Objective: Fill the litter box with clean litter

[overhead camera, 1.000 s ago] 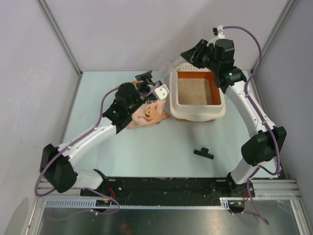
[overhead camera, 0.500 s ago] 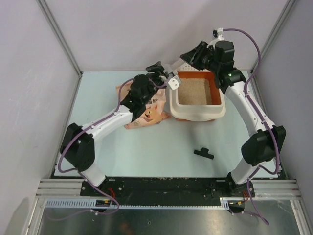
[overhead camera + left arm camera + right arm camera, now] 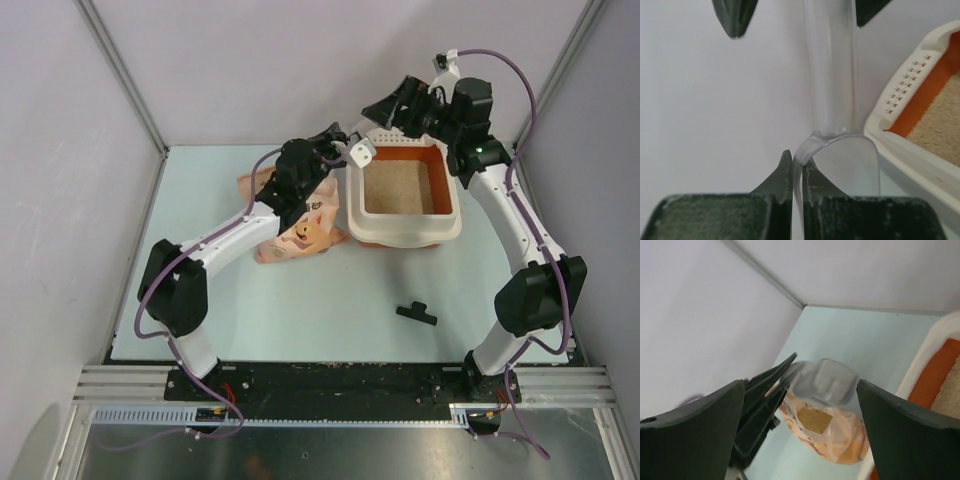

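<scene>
The litter box (image 3: pixel 400 229), cream rim and orange walls, stands at the back right with tan clean litter (image 3: pixel 398 188) in it. The pink-peach bag (image 3: pixel 300 228) lies to its left, under my left arm. A clear plastic scoop (image 3: pixel 831 75) hangs in the air by the box's far left corner. My left gripper (image 3: pixel 797 172) is shut on the scoop's rim. My right gripper (image 3: pixel 800 385) is open, its fingers wide on either side of the scoop (image 3: pixel 826 382) and not touching it. In the top view the two grippers, left (image 3: pixel 338 136) and right (image 3: pixel 383 110), nearly meet.
A small black clip (image 3: pixel 416 314) lies on the table in front of the box. The back wall is close behind both grippers. In the right wrist view the bag (image 3: pixel 837 440) sits below the scoop, with the box rim (image 3: pixel 932 350) at the right.
My left gripper moved from over the bag to the box's far corner and shut on the scoop. My right gripper opened and let the scoop go.
</scene>
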Controlling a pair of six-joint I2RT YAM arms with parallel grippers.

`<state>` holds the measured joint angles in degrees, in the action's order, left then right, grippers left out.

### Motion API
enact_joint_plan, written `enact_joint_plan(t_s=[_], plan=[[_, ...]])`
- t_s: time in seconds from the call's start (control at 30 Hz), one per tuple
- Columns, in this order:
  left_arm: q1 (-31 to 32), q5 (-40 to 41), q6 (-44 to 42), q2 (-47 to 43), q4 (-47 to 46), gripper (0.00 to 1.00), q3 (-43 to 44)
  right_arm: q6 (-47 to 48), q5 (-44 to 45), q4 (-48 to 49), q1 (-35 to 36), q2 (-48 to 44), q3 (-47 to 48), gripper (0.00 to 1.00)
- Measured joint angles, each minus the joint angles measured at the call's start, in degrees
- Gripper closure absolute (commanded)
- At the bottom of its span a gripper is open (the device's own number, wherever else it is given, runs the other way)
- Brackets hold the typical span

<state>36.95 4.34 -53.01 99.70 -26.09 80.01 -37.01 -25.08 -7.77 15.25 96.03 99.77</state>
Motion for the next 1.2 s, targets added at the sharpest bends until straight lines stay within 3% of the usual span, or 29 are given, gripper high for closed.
enact_joint_plan(t_s=[0.23, 0.43, 0.6, 0.7, 0.8, 1.0, 1.2], plan=[[-3.2, -11.1, 9.7, -0.1, 16.3, 1.00, 8.1, 13.2, -21.2, 0.1, -9.4, 0.0, 3.9, 0.00], [-5.2, -20.4, 16.0, -3.4, 26.5, 1.00, 9.1, 13.5, -31.2, 0.7, -17.8, -0.2, 6.1, 0.04], [-6.6, -30.9, 23.6, -3.9, 31.3, 1.00, 10.3, 18.9, -29.2, -4.7, -14.7, -2.0, 4.9, 0.14], [-7.6, -36.0, 27.1, -3.9, 32.9, 1.00, 10.9, 21.2, -21.1, -5.3, -11.8, -6.7, -1.0, 0.10], [-8.2, -39.4, 29.1, -3.7, 33.7, 1.00, 11.8, 21.7, -17.1, -5.2, -10.8, -10.9, -5.2, 0.15], [-8.8, -44.6, 31.4, -2.1, 33.9, 1.00, 14.1, 22.5, -17.2, -5.7, -8.6, -11.5, -4.7, 0.14], [-8.9, -48.3, 31.7, 0.6, 34.0, 1.00, 16.0, 23.8, -21.6, -13.1, -4.3, -5.2, 3.7, 0.24]])
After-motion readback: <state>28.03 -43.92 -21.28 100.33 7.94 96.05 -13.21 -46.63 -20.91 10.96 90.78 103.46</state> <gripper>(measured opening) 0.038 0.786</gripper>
